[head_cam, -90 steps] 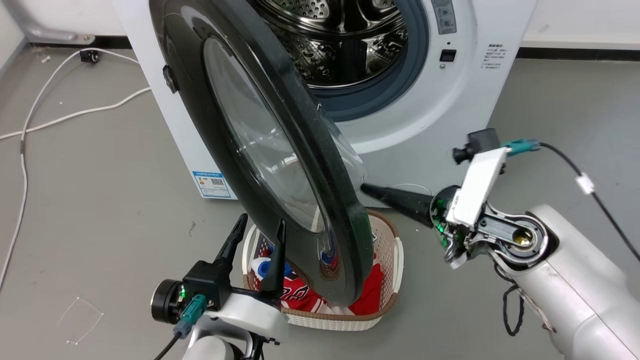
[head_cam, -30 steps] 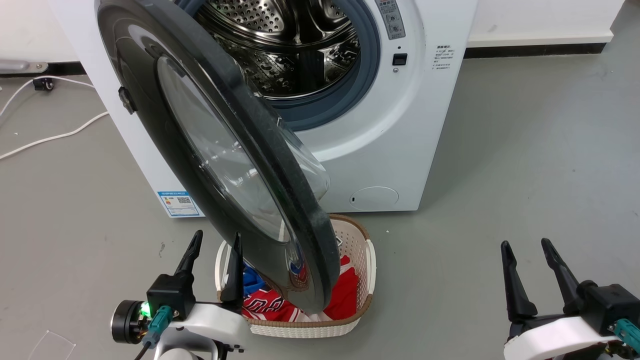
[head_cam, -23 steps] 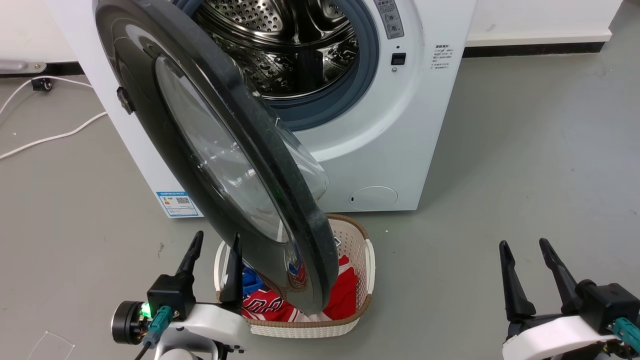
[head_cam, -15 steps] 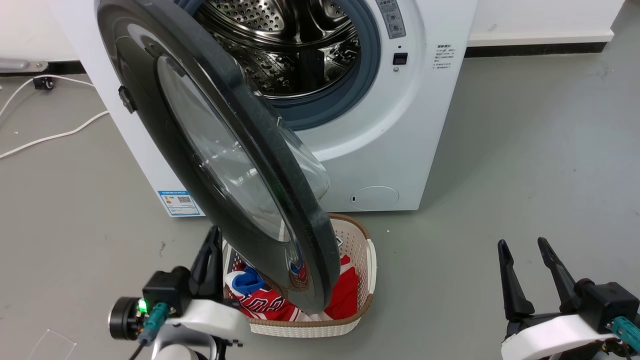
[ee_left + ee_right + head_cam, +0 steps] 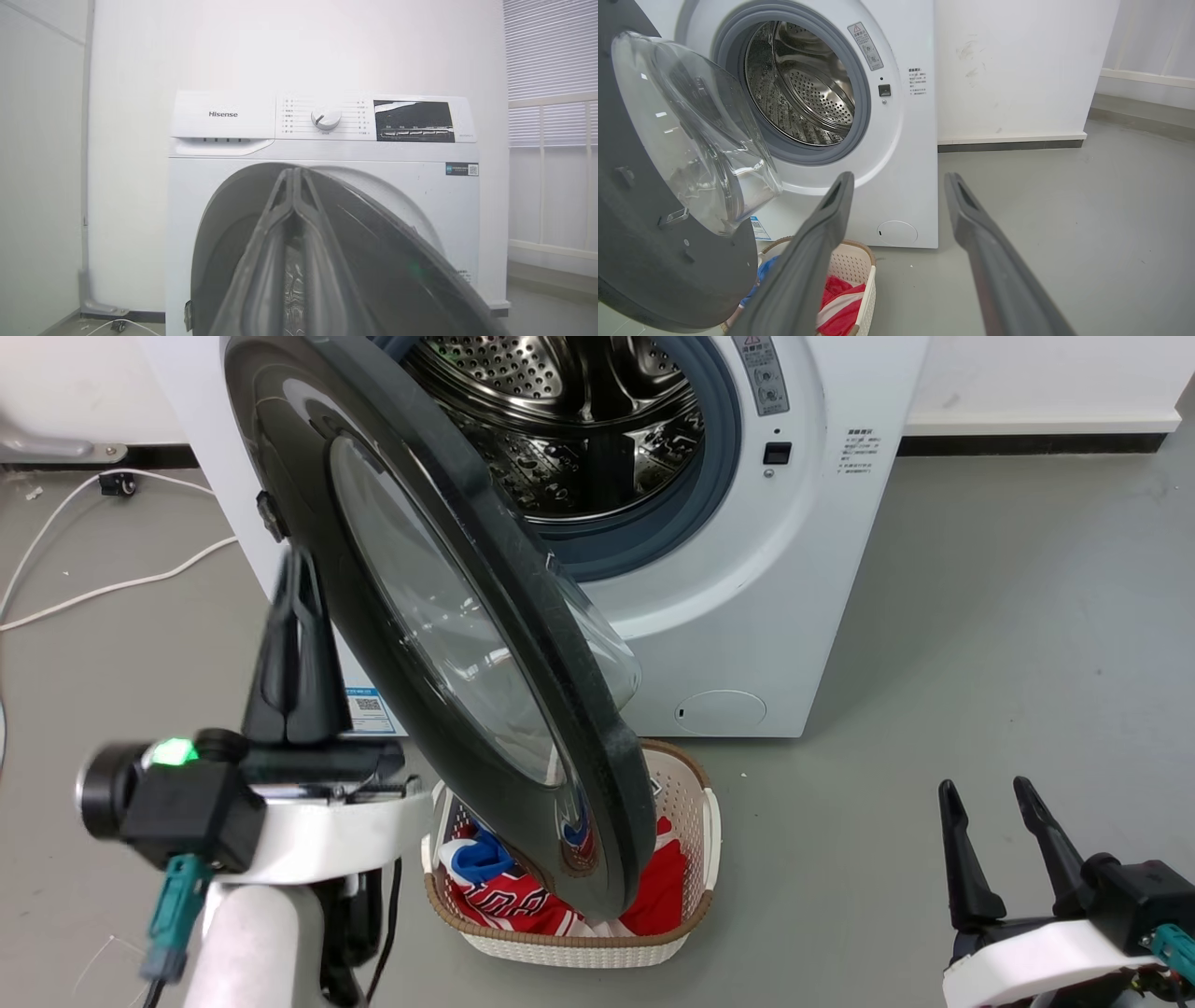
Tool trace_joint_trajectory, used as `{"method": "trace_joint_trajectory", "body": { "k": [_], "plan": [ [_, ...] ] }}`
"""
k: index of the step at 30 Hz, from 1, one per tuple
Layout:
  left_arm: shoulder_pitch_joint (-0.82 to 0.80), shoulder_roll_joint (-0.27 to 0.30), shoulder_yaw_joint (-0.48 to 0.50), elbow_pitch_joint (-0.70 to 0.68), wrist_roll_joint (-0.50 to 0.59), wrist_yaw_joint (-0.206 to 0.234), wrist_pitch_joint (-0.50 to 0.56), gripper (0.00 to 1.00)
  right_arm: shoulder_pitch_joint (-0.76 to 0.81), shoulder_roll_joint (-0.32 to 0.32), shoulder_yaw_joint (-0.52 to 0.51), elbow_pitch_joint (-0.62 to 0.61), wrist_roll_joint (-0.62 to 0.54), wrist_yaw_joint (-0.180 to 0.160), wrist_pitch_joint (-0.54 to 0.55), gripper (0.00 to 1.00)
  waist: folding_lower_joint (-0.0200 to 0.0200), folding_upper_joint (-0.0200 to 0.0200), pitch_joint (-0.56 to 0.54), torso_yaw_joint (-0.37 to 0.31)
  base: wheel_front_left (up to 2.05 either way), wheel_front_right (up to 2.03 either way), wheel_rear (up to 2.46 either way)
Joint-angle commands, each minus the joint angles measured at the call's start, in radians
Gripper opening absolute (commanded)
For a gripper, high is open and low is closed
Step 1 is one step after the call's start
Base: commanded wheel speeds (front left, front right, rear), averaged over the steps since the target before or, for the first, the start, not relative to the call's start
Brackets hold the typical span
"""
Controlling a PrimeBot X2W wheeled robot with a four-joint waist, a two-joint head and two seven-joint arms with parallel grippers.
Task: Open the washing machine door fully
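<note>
Standing ajar, the washing machine door (image 5: 439, 616) angles out from the white washer (image 5: 747, 616), above the laundry basket (image 5: 711, 840). Left end effector (image 5: 301, 565), fingers clenched together on nothing, points up just beside the door's outer black rim. Right end effector (image 5: 982, 791) sits released, well apart at lower right.
</note>
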Motion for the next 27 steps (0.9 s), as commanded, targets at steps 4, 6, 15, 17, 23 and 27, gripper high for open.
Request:
{"method": "trace_joint_trajectory", "body": {
  "k": [4, 6, 15, 17, 23, 27],
  "plan": [
    [-0.043, -0.004, -0.037, -0.132, 0.022, -0.003, -0.001, 0.00, -0.016, 0.004, -0.002, 0.003, 0.009, 0.000, -0.004, 1.00, 0.0000, 0.0000, 0.000, 0.002, 0.00, 0.00, 0.00],
    [-0.060, -0.006, -0.063, -0.175, 0.027, -0.012, 0.007, 0.00, -0.016, 0.004, -0.002, 0.005, 0.012, 0.000, -0.004, 1.00, 0.0000, 0.0000, 0.000, 0.004, 0.00, 0.00, 0.00],
    [-0.078, -0.021, -0.265, -0.275, 0.008, -0.075, 0.100, 0.00, -0.007, 0.003, -0.005, 0.008, 0.026, 0.000, -0.009, 1.00, 0.0000, 0.0000, -0.005, 0.006, 0.00, 0.00, 0.00],
    [-0.063, -0.024, -0.321, -0.279, -0.013, -0.095, 0.136, 0.00, -0.004, 0.003, -0.005, 0.009, 0.026, 0.000, -0.010, 1.00, 0.0000, 0.0000, -0.007, 0.007, 0.00, 0.00, 0.00],
    [0.002, -0.029, -0.503, -0.233, -0.093, -0.143, 0.288, 0.00, -0.007, 0.003, -0.010, 0.010, 0.033, 0.000, -0.012, 1.00, 0.0000, 0.0000, 0.002, 0.013, 0.00, 0.00, 0.00],
    [0.047, -0.029, -0.602, -0.171, -0.137, -0.158, 0.373, 0.00, -0.020, 0.003, -0.014, 0.018, 0.035, 0.000, -0.014, 1.00, 0.0000, 0.0000, 0.016, 0.015, 0.00, 0.00, 0.00]
  ]
}}
